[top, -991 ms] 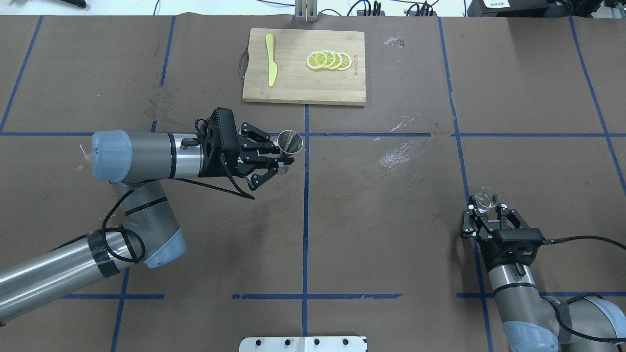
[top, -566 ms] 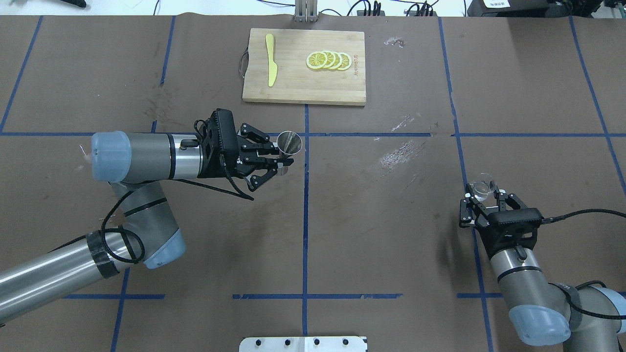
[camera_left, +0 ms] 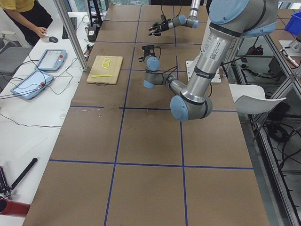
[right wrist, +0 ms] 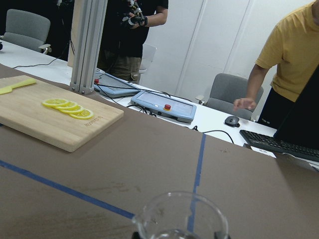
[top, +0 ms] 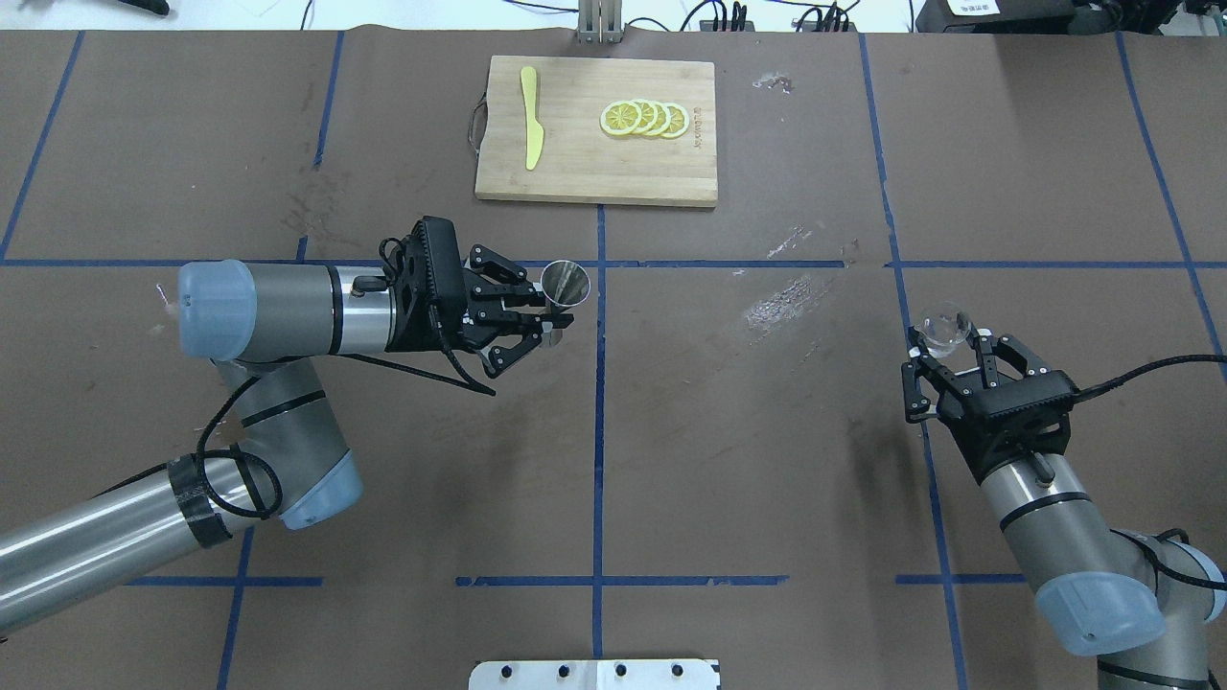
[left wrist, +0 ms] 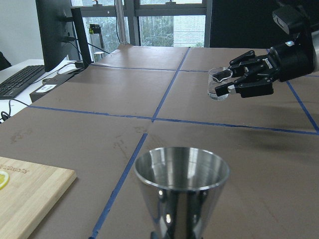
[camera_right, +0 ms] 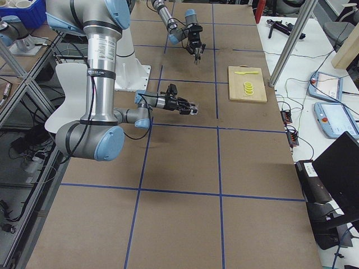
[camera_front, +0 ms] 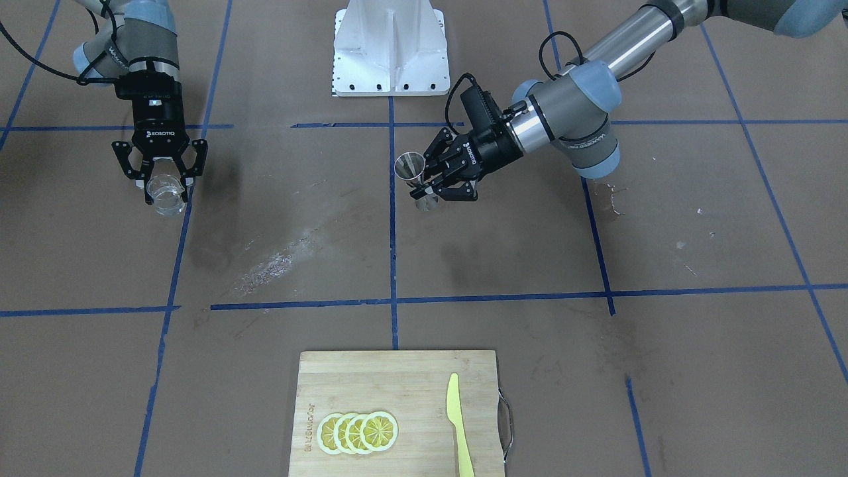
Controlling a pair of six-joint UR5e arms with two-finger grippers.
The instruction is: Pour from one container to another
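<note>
While the left gripper point(top: 548, 324) is keeping the jigger point(top: 566, 282) where it was a second ago, the right gripper point(top: 944, 337) is carrying the cup point(top: 940, 324) up over the table point(top: 767, 460). Over that second the cup is travelling from the near right part of the table mostly upward and a little toward the far side, with the wrist turning slightly toward the centre. Both are staying upright. The left fingers are clamped on the jigger's narrow waist, holding it with its wide mouth up, just left of the centre tape line. It seems to be hanging clear of the surface, going by the shadow under it in the front view. The right fingers are closed around the cup's wall, with its rim showing past the fingertips. The right wrist view is showing the cup point(right wrist: 182, 216) from just behind, but I cannot tell how much liquid it is holding.

Judging from this, the task is sitting in the carry stage. The cup is closing on the jigger but is well apart from it, far to the right, as the left wrist view is showing point(left wrist: 218, 84). No tilt is beginning, so the pour is not yet under way. The board point(top: 594, 177) with lemon slices point(top: 644, 118) is lying farther back, out of the path.
</note>
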